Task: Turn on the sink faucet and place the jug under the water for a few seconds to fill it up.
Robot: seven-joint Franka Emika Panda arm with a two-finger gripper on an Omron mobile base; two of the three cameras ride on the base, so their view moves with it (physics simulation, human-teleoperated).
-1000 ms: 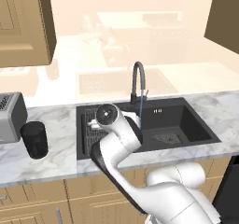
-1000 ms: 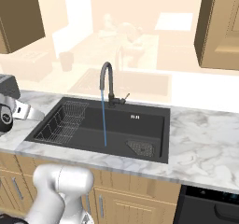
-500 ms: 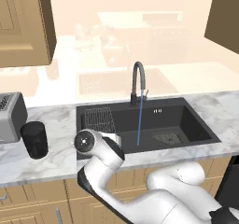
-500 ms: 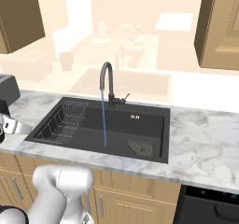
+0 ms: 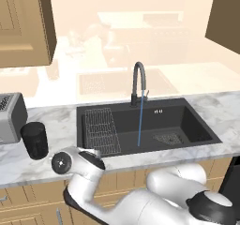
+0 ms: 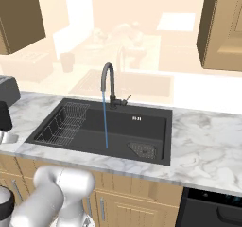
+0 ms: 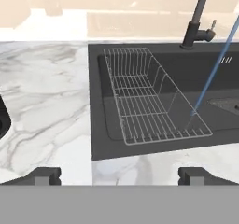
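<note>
The sink faucet (image 5: 138,81) is running: a thin blue stream of water (image 5: 139,123) falls straight into the black sink (image 5: 187,125). The black jug (image 5: 35,140) stands upright on the marble counter left of the sink, beside the toaster, and its side shows at the left edge of the right base view (image 6: 4,115). My gripper (image 7: 120,176) is open, its fingertips (image 7: 45,175) wide apart with nothing between them. It hangs low over the counter's front edge, looking across the wire rack (image 7: 151,97) toward the faucet base (image 7: 195,33). The jug is to its left, untouched.
A silver toaster (image 5: 9,117) stands at the counter's far left, behind the jug. The drain grate (image 5: 168,138) lies at the basin's right, and the faucet's lever (image 6: 125,100) sticks out to the side. Wooden cabinets hang above on both sides.
My arm has swung from over the sink down and to the left, toward the counter's front edge near the jug. The water keeps running and the jug has not moved.
</note>
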